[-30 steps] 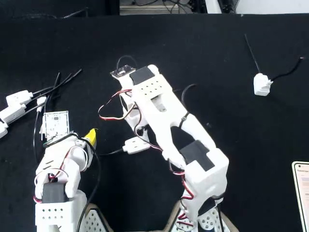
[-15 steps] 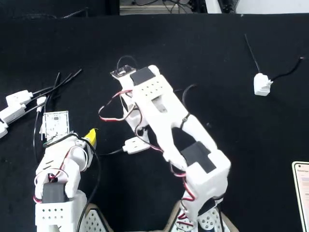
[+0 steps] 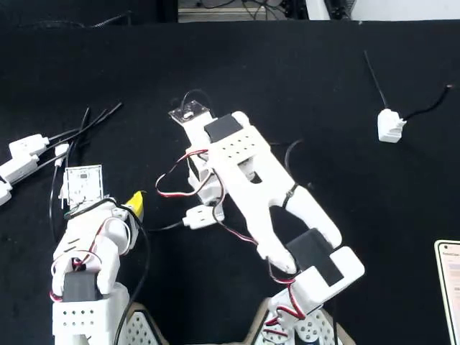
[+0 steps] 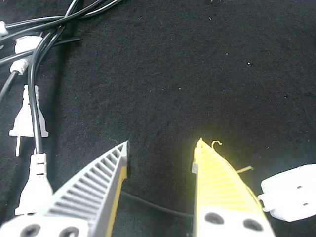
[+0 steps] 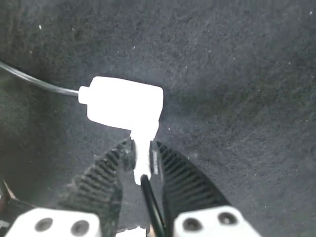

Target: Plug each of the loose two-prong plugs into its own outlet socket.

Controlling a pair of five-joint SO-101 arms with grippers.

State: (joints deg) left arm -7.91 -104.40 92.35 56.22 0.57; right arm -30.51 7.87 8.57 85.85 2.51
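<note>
So the right gripper [image 5: 143, 165] has its black ribbed fingers [image 5: 111, 173] pinching the small white two-prong plug [image 5: 143, 150] right between them, its nose butted against the white boxy outlet socket [image 5: 123, 103] on the black table [image 4: 207, 59], while the left gripper [image 4: 160, 158] hangs with fingers spread, gripping nothing.

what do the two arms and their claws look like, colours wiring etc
Both arms are white plastic with black servo blocks, hole-grid panels and looping red, black and white wires: the left arm and the right arm. The left claw has one grey and one yellow ribbed, pointed finger. The right claw has black ribbed fingers on white bases.
</note>
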